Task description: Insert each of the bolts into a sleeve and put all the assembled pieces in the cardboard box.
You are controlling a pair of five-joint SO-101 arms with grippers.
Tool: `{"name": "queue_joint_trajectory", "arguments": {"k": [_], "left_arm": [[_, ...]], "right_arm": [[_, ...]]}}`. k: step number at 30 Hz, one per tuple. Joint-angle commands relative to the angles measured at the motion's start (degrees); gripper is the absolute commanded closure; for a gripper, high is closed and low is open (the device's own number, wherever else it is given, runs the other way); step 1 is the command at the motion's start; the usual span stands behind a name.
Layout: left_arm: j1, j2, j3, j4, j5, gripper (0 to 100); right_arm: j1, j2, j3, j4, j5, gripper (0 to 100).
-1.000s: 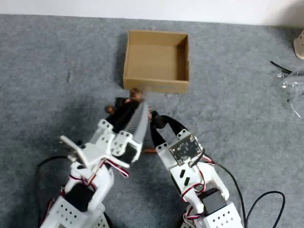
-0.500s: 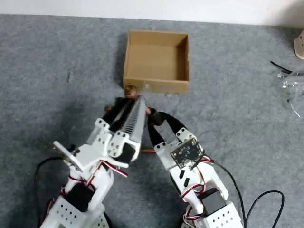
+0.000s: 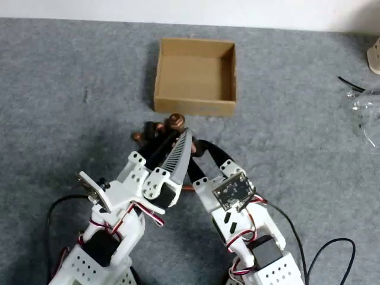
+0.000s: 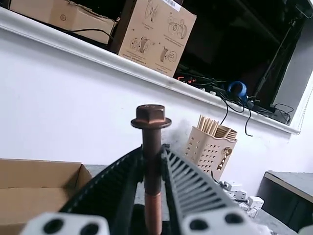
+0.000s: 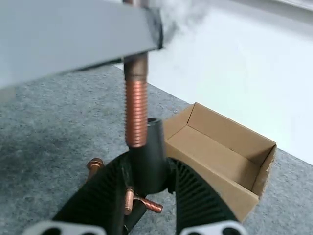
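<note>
My left gripper is shut on a copper bolt, head up, just in front of the cardboard box. From the left wrist the bolt stands upright between the ribbed fingers, with the box behind. My right gripper is shut on a black sleeve. The bolt's threaded end hangs right at the sleeve's upper rim; whether it has entered I cannot tell. In the high view the right gripper lies close beside the left one.
Loose copper bolts lie on the grey carpet left of the grippers, also seen under the sleeve. Clear plastic scraps and a cable lie at the far right. The box is open-topped with nothing inside.
The left gripper with its bolt swung a little left toward the box, then came back right and slightly nearer. The right arm has barely moved.
</note>
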Motion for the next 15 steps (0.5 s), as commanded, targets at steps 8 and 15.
{"name": "queue_joint_trajectory", "arguments": {"k": [8,15], "left_arm": [[-3.1,-0.1,0.9,-0.2,0.1,99],[-3.3,0.2,1.1,-4.0,0.1,99]], "right_arm": [[-0.7,-1.2,5.3,-2.1,-0.2,99.5],[-4.3,-1.2,5.6,-1.9,-0.2,99.5]]}}
